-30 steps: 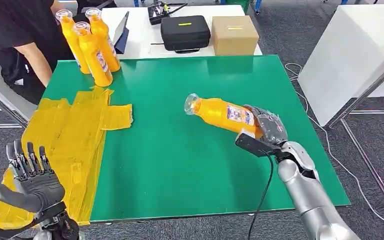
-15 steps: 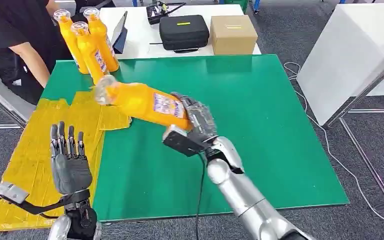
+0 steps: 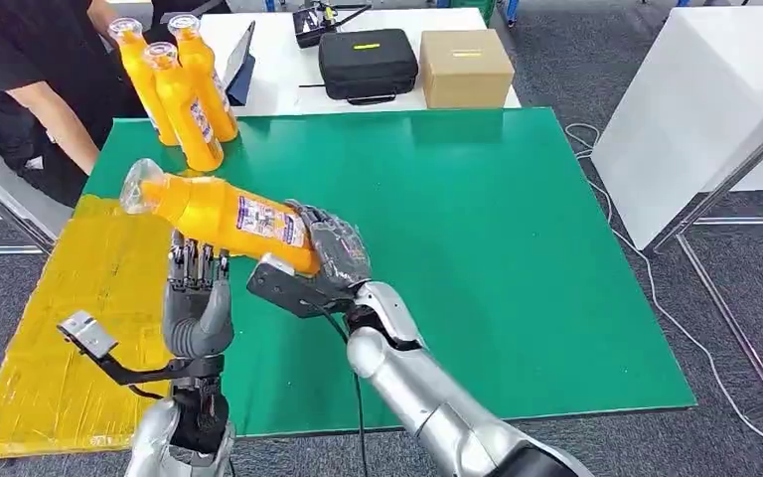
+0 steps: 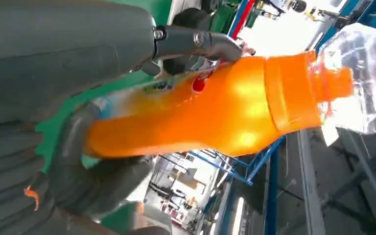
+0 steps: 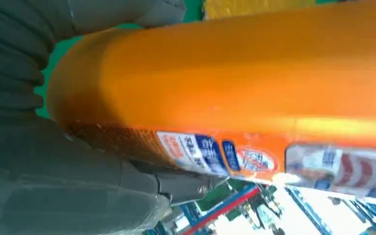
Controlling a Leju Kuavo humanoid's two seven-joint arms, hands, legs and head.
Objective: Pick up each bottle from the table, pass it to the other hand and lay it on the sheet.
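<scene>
Orange bottle (image 3: 221, 212) held tilted above table's left side, near yellow sheet (image 3: 79, 328); base gripped by right robot hand (image 3: 330, 250). Left robot hand (image 3: 199, 298) beneath mid-body, fingers spread, not yet clasping. Full, likely heavy; smooth plastic, slippery; take around labelled middle.

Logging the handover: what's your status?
Right hand grips orange plastic bottle by its base. Left hand beneath, fingers reaching it. Yellow sheet partly hidden from view.
</scene>
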